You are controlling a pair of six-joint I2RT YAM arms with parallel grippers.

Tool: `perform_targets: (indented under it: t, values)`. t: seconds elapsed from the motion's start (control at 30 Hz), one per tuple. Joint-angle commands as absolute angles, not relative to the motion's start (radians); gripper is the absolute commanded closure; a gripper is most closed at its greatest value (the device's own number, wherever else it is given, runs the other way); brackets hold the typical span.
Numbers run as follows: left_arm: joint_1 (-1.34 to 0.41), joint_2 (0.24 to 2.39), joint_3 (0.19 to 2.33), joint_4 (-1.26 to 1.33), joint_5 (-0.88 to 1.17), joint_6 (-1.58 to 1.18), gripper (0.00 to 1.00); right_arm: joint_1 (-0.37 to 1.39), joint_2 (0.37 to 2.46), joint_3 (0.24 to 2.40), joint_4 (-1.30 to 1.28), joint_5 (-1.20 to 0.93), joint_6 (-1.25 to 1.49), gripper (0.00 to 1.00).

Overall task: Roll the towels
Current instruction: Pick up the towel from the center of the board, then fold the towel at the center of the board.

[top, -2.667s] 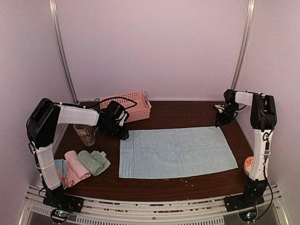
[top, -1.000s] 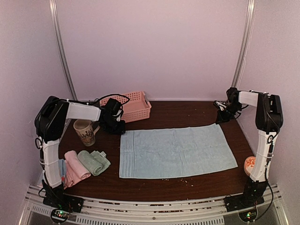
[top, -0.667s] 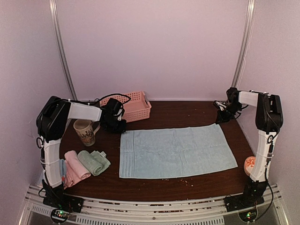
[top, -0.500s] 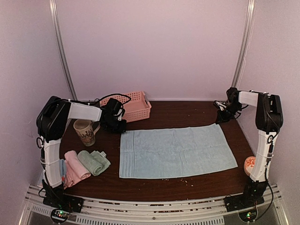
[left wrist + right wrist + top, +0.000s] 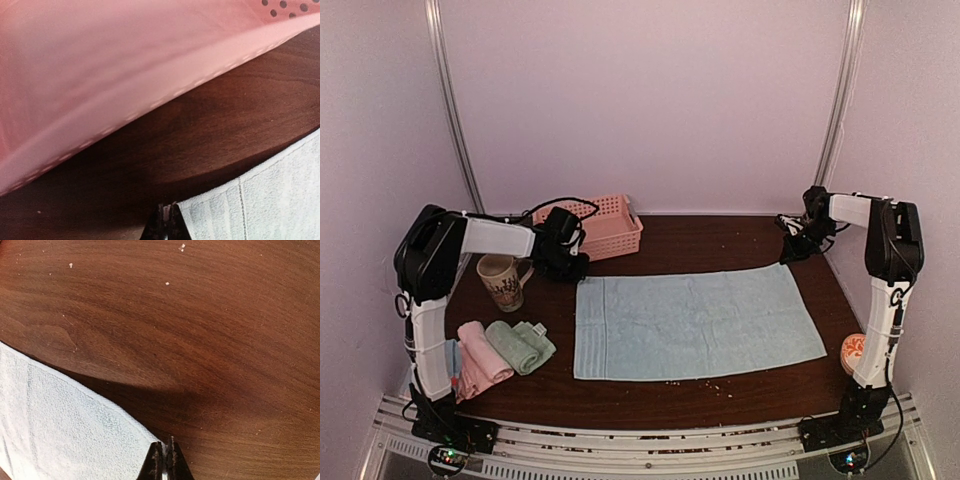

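A light blue towel [image 5: 695,322] lies spread flat across the middle of the table. My left gripper [image 5: 576,270] sits low at its far left corner. In the left wrist view its jaws [image 5: 168,212] are shut, pinching the corner of the towel [image 5: 260,200]. At the far right corner my right gripper [image 5: 788,258] is down too, jaws [image 5: 165,450] shut on the tip of the towel [image 5: 65,430]. Rolled pink [image 5: 480,355] and sage green [image 5: 518,345] towels lie at the near left, with a blue one [image 5: 448,362] beside them partly hidden behind my left arm.
A pink perforated basket [image 5: 595,225] stands at the back left, right behind my left gripper and filling the top of the left wrist view [image 5: 100,75]. A patterned mug [image 5: 503,282] stands left of the towel. An orange object [image 5: 853,350] sits by the right arm's base.
My left gripper's jaws have come together on the towel's far left corner, and the arm settled lower there. The right gripper has closed on the far right corner.
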State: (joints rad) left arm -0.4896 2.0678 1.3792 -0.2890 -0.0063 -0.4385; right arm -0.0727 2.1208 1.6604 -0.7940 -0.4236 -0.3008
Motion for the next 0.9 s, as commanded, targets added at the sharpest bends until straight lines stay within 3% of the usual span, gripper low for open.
perform_targets:
  t: [0.0, 0.47, 0.87]
  values:
    - [-0.476, 1.942, 1.387, -0.257, -0.097, -0.393, 1.00, -0.077, 2.065, 1.714, -0.788, -0.452, -0.276, 1.00]
    - [-0.449, 1.787, 1.319, -0.219, -0.116, -0.368, 1.00, -0.078, 2.059, 1.815, -0.766, -0.497, -0.266, 1.00]
    - [-0.449, 1.702, 1.187, -0.226, -0.058, -0.348, 1.00, -0.078, 1.914, 1.559, -0.713, -0.534, -0.358, 1.00]
